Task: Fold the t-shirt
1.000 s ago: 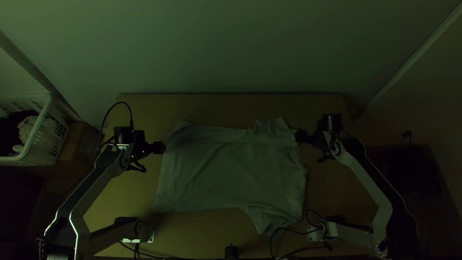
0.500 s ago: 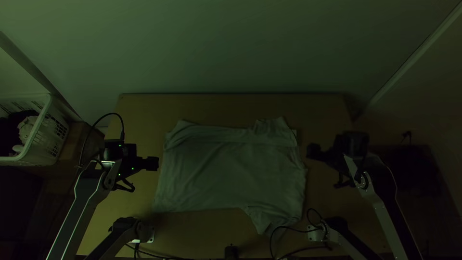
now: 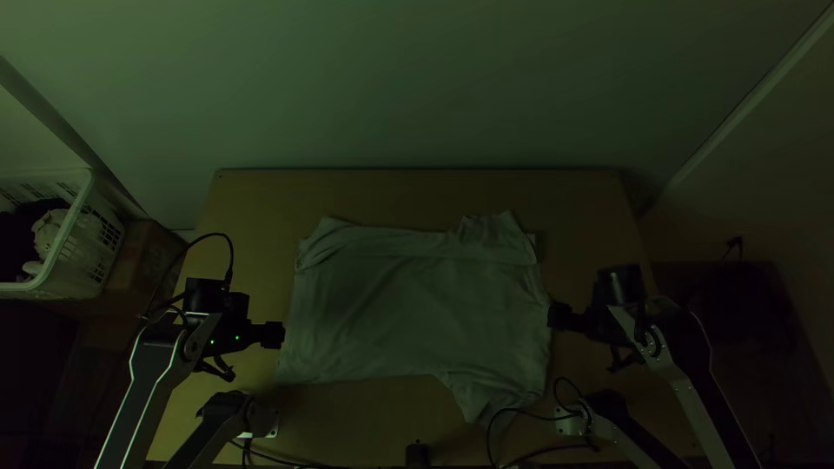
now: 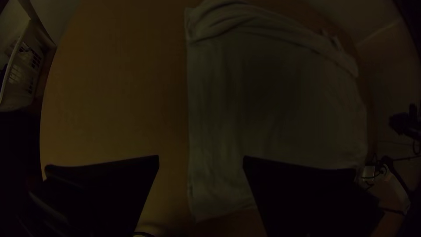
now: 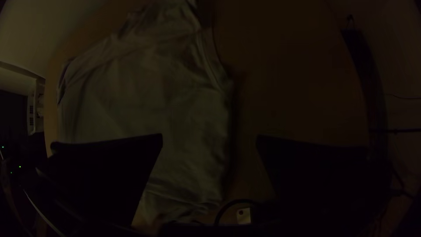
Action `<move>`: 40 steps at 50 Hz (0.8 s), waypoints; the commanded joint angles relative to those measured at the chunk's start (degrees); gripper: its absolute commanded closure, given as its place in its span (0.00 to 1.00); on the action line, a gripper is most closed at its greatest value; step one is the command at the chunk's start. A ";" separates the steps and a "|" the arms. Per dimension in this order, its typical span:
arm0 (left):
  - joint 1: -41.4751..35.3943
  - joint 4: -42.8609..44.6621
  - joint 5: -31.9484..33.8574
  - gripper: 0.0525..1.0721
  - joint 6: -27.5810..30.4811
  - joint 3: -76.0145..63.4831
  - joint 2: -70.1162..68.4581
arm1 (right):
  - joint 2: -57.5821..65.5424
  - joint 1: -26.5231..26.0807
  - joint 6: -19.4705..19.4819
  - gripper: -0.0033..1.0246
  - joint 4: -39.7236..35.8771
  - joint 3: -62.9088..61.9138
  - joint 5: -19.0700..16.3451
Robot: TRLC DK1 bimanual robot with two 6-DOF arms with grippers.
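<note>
The pale t-shirt (image 3: pixel 417 313) lies spread sideways on the table, its far side folded over in a long strip and one sleeve sticking out toward the near edge. At its left end, in the top view, is my left gripper (image 3: pixel 276 335); my right gripper (image 3: pixel 556 317) is at the collar end on the right. In the left wrist view my left gripper (image 4: pixel 201 160) stands open above the edge of the shirt (image 4: pixel 280 101). The right wrist view has my right gripper (image 5: pixel 209 138) open over the other edge of the shirt (image 5: pixel 149 101).
A white basket (image 3: pixel 65 260) holding cloth stands beyond the table's left side. Black cables (image 3: pixel 521 417) run along the near edge, close to the sleeve. Bare tabletop (image 3: pixel 400 195) lies beyond the shirt, with a wall behind it.
Both grippers have moved down the picture toward the near side, the left also slightly left. The right swung outward, then partly back. The far strip of the shirt looks the same.
</note>
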 commanded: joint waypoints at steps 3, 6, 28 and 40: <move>-0.77 -2.57 0.44 0.09 -0.47 -1.58 -1.63 | -0.92 1.31 6.08 0.05 -6.66 -2.06 -1.69; -0.86 -4.76 0.44 0.09 -0.47 -1.58 -0.05 | -0.65 1.31 7.13 0.05 -8.07 -3.12 -4.24; -1.74 -10.21 0.09 0.09 -0.47 -1.84 7.25 | 4.18 4.21 6.87 0.16 -7.54 -11.64 -9.16; -3.06 -12.94 0.00 0.09 -0.64 -1.40 11.03 | 9.45 6.15 6.51 0.16 -5.96 -12.79 -11.44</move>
